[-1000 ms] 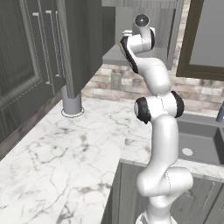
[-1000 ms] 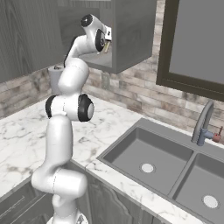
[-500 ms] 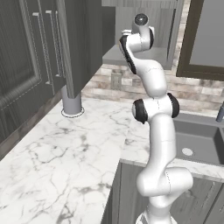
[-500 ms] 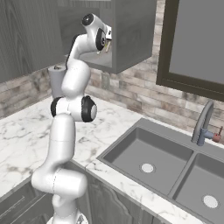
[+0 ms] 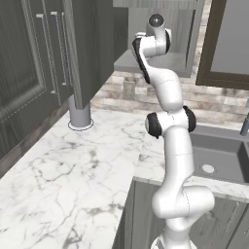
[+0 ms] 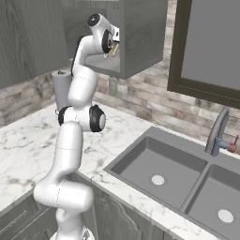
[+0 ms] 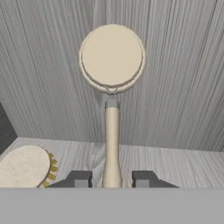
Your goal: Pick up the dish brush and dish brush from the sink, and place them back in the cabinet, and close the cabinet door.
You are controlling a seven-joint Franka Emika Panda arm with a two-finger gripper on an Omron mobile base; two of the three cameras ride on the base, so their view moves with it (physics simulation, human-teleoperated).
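In the hand view a dish brush (image 7: 112,59) with a round cream head and a light wooden handle stands up against the cabinet's wood-grain back wall (image 7: 183,70). My gripper (image 7: 111,178) straddles the low end of its handle, open, with a small gap on each side. A second dish brush (image 7: 24,166) lies on the grey shelf (image 7: 175,159) at the lower left. From the right base view my gripper (image 6: 112,47) reaches into the open cabinet (image 6: 140,37). The cabinet door (image 5: 90,53) hangs open to the left. The dark sink (image 6: 178,173) lies below on the right.
A grey paper-towel roll (image 5: 79,116) stands on the marble counter (image 5: 73,170) under the cabinet. The curved steel tap (image 6: 216,133) rises behind the sink, below a dark-framed window (image 6: 211,47). Tall dark cabinets with bar handles (image 5: 29,73) line the left.
The arm's elbow has shifted slightly while the hand stays at the cabinet opening. Nothing else has moved.
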